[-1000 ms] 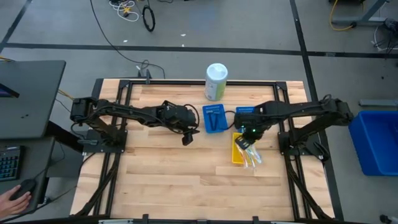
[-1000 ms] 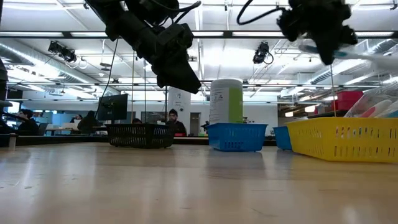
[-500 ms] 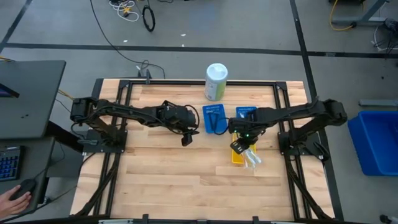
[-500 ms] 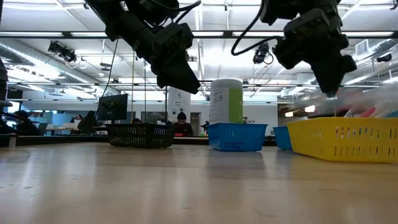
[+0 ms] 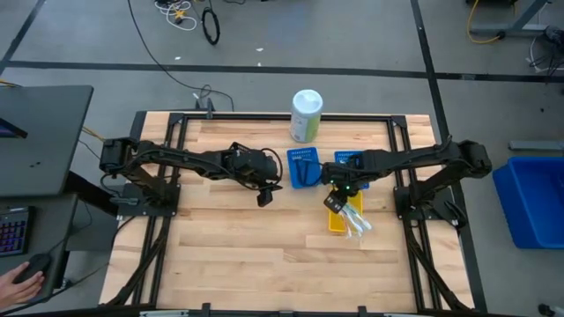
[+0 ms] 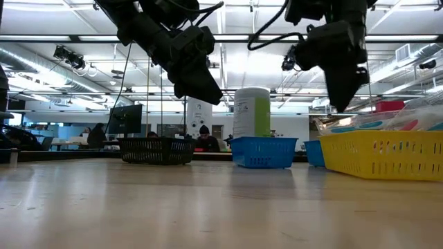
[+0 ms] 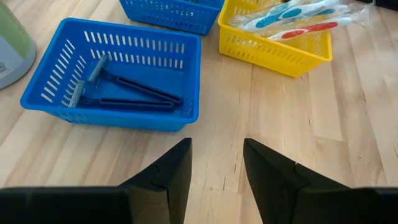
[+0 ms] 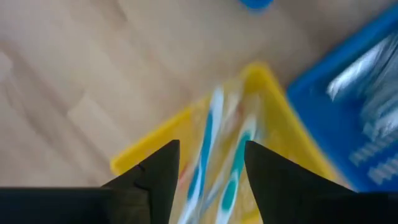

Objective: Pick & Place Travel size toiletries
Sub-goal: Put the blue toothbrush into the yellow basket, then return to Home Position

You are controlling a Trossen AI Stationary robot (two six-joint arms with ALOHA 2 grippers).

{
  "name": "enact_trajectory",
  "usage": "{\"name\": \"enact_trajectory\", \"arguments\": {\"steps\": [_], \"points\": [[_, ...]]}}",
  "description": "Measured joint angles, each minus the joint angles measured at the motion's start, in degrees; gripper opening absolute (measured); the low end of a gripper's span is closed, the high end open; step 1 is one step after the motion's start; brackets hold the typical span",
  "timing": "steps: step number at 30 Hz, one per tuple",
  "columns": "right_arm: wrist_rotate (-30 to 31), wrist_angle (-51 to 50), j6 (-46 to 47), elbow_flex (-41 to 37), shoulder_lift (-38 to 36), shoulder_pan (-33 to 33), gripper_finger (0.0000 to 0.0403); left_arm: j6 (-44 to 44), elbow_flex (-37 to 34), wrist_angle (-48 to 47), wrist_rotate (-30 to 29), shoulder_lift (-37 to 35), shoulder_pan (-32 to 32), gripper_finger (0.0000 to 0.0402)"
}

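Wooden slats make up the table [image 5: 238,229], framed by black rails, with grey floor and cables beyond. A tall white-and-green canister [image 5: 306,115] stands at the far edge; its print is too small to read. Near it sit 2 blue bins: one [image 7: 112,78] holding 2 dark-handled razors [image 7: 118,90], the other [image 5: 345,159] partly under the right arm. A yellow bin [image 5: 342,214] holds wrapped toothbrushes [image 7: 292,15] that overhang its rim. The right gripper [image 5: 334,199] hangs over that bin's near-centre edge, fingers parted with nothing between them, toothbrushes just below. The left gripper [image 5: 263,195] hovers beside the razor bin, fingers apart and empty.
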Motion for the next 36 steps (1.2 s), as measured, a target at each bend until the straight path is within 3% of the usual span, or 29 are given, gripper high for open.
{"name": "enact_trajectory", "arguments": {"steps": [14, 21, 26, 30, 36], "points": [[1.08, 4.12, 1.72, -6.24, 2.93, 0.13, 0.0034, -0.26, 0.0, -0.07, 0.0, 0.0, 0.0, 0.0153], [-4.6, 0.63, 0.59, -2.79, 2.01, -0.24, 0.0019, -0.12, 0.0, -1.4, 0.15, -1.18, 0.02, 0.0153], [-3.97, -4.3, -1.66, 2.83, -0.81, -0.24, 0.0018, 0.53, 0.04, -8.84, -2.22, -8.5, 0.07, 0.0153], [-0.41, -4.51, -10.88, 6.77, -5.5, -0.07, 0.0018, 2.69, 0.04, -17.01, -7.28, -17.92, 0.07, 0.0153], [-2.7, 4.82, -36.87, 7.04, -16.63, -0.17, 0.0018, 8.1, -0.98, -25.05, -11.21, -34.37, 0.07, 0.0153]]}}
